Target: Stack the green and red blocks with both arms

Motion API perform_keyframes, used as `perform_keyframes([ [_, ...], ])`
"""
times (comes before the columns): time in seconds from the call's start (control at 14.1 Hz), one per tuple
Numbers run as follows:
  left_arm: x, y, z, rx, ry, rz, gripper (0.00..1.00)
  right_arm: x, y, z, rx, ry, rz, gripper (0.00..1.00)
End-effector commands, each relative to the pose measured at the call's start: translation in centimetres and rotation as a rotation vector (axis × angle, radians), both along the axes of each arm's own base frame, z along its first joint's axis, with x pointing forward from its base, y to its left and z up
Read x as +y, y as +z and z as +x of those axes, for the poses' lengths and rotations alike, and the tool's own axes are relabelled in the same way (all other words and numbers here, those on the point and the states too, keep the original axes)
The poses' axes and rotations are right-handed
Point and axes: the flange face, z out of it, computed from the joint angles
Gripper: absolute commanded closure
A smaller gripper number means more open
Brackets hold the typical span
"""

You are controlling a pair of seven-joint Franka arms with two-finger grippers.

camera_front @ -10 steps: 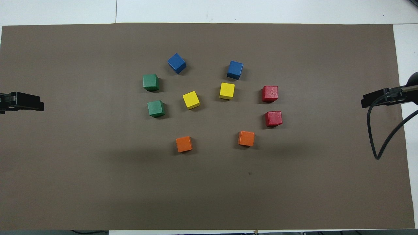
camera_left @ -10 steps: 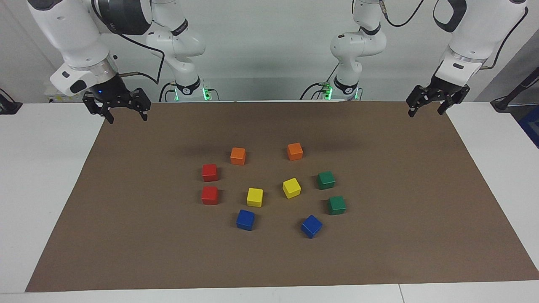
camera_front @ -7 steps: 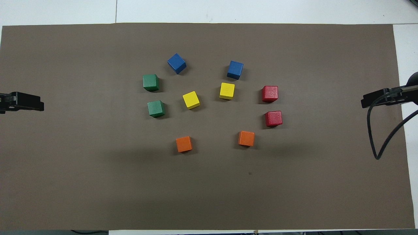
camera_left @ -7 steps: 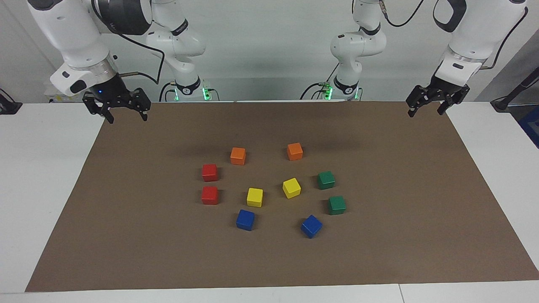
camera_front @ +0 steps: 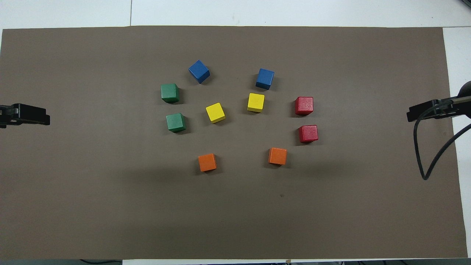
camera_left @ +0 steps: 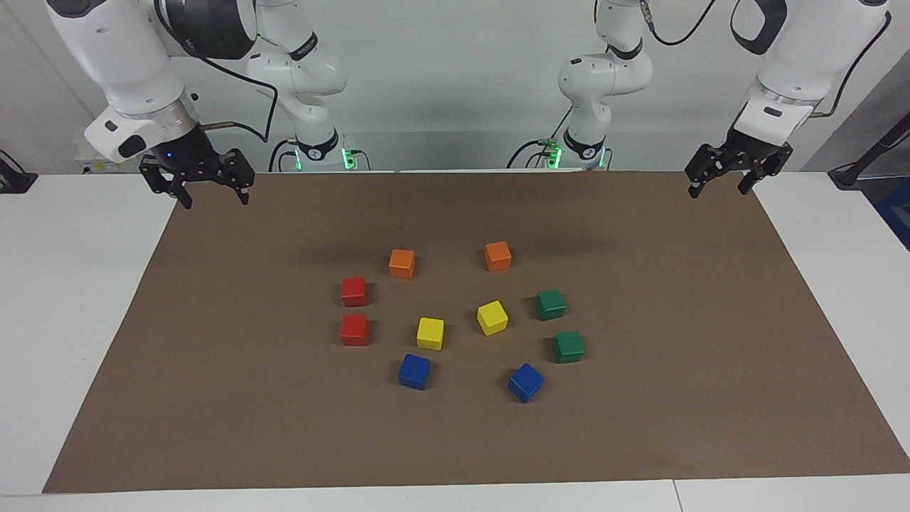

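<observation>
Two green blocks lie side by side on the brown mat, toward the left arm's end; the overhead view shows these green blocks apart from each other. Two red blocks lie toward the right arm's end, again as separate red blocks from above. My left gripper hangs open and empty over the mat's edge at its own end. Over the other end's edge, my right gripper is also open and empty.
Two orange cubes lie nearest the robots. Two yellow cubes sit in the middle of the cluster. Two blue cubes lie farthest. The brown mat covers a white table.
</observation>
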Motion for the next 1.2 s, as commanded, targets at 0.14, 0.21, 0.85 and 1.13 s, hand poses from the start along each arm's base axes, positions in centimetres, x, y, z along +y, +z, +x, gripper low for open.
perform_keyframes([
  [0.14,-4.6,-3.0,-0.4,-0.005,-0.031,0.005,0.0,5.0,-2.4,0.6,-0.029,-0.097,-0.012,0.0],
  [0.21,-6.6,-4.4,0.1,-0.004,-0.004,-0.001,0.0,5.7,-3.8,0.9,-0.038,-0.1,-0.01,0.0],
  [0.85,-20.5,-19.0,4.4,0.025,0.136,-0.036,0.0,13.4,-15.8,3.4,-0.068,-0.21,0.011,0.0],
  [1.13,-22.9,-23.5,4.9,0.035,0.151,-0.04,0.0,15.7,-19.9,2.3,-0.089,-0.208,0.022,0.0],
])
